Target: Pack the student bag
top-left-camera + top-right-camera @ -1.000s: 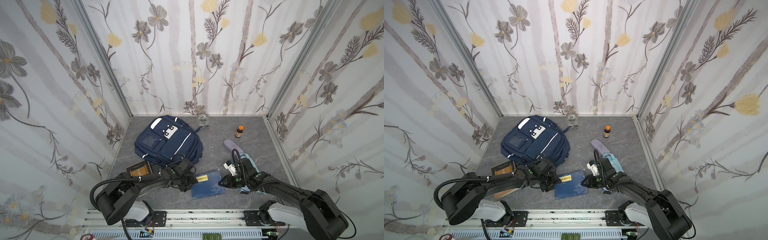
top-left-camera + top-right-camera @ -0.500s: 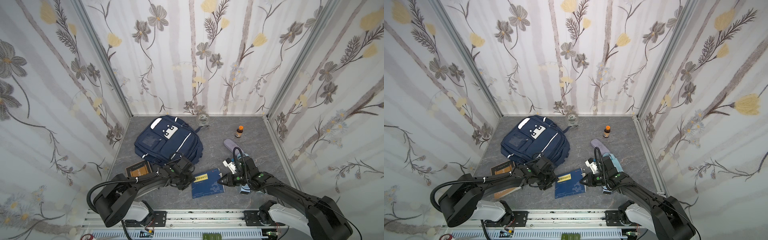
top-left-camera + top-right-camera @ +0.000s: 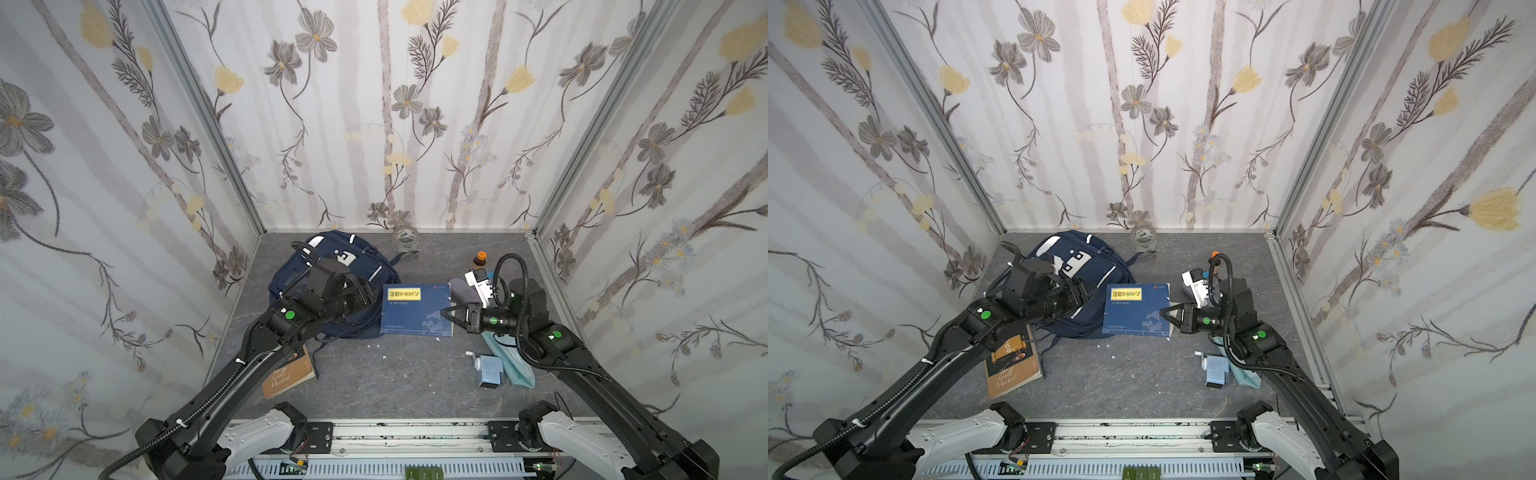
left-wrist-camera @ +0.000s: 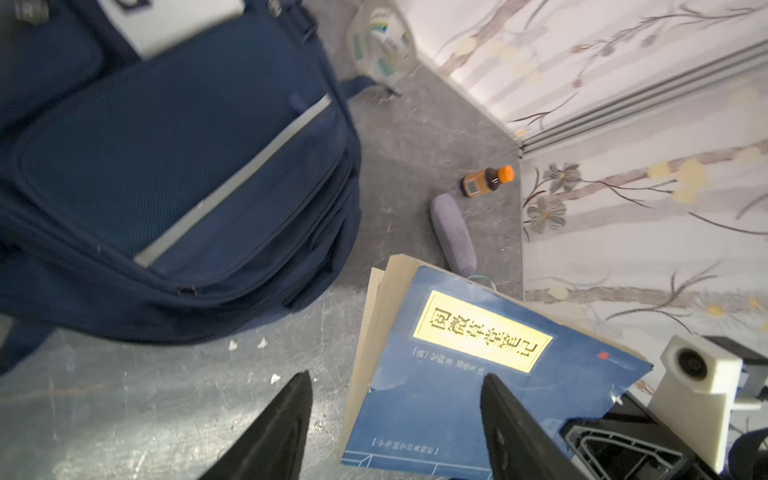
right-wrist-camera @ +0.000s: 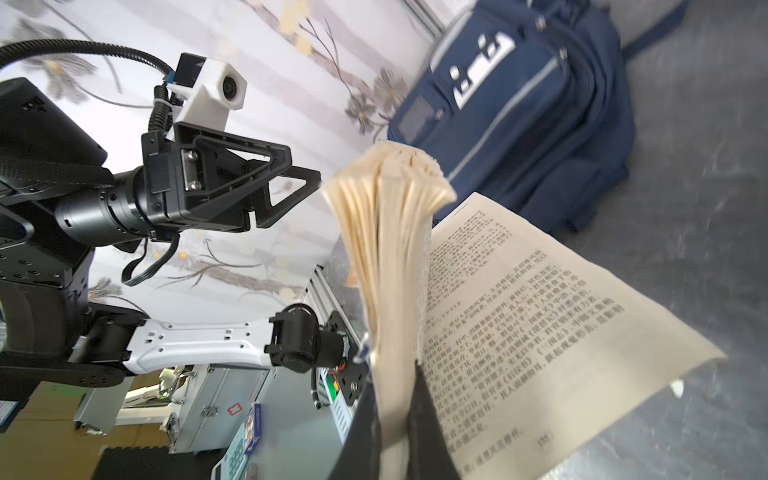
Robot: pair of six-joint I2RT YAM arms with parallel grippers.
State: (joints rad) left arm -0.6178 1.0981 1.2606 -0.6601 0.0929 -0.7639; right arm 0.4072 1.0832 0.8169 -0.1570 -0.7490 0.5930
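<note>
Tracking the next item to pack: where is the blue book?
In both top views the blue book is mid-floor, just right of the student bag, its right edge pinched by the right claw.

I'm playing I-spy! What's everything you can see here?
navy blue fabric backpack: 1, navy, back left.
blue paper book with yellow label: 1, blue, middle, in right claw.
brown paper book: 1, brown, front left.
clear round container: 1, see-through, back wall.
small brown bottle, orange cap: 1, brown, back right.
grey oblong case: 1, grey, right of blue book.
pale blue box: 1, blue, front right.
teal flat pouch: 1, teal, beside box.
left claw: 1, black, open, by backpack.
right claw: 1, black, shut on blue book.
</note>
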